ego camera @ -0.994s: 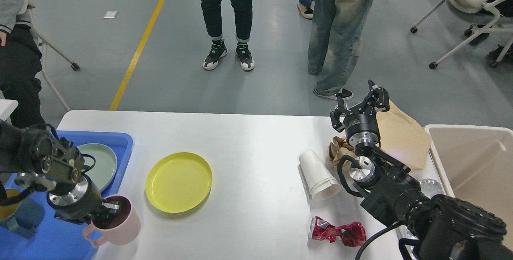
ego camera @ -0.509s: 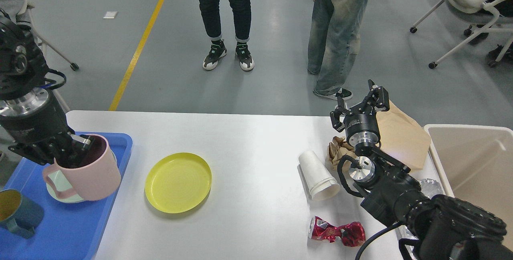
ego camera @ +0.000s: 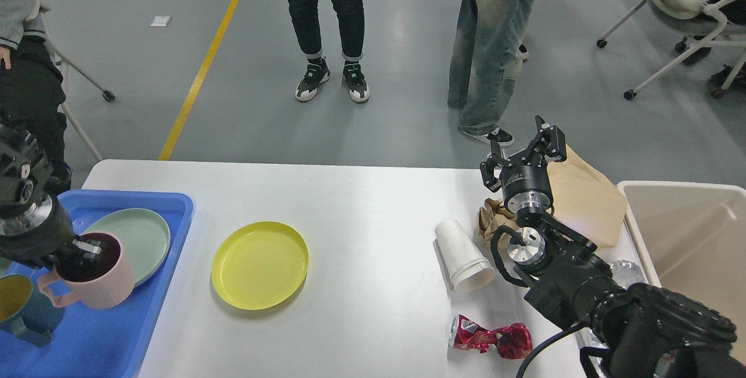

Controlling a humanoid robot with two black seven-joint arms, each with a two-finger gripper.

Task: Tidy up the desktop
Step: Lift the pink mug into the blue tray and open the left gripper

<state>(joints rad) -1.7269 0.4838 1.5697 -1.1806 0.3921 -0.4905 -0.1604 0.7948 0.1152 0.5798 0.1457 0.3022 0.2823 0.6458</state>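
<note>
Nearest on the white bench [ego camera: 361, 203]: one crushed red can [ego camera: 491, 338]. Above the blue tray [ego camera: 93, 340] at the bench's left end, the left gripper [ego camera: 81, 253] has its fingers clamped on the rim of the one pink mug [ego camera: 93, 279], one finger inside. One teal mug [ego camera: 23, 308] sits on the tray, one green plate [ego camera: 137, 237] behind. Mid-bench: one yellow plate [ego camera: 259, 265], one tipped white paper cup [ego camera: 463, 255]. Further back, the right gripper [ego camera: 524, 154] hangs empty with fingers spread, by the brown paper bag [ego camera: 586, 200]. One beige bin [ego camera: 693, 238] stands right.

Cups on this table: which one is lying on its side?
The white paper cup, toppled near the right arm. The pink mug is held in the air and the blue mug stands upright.
</note>
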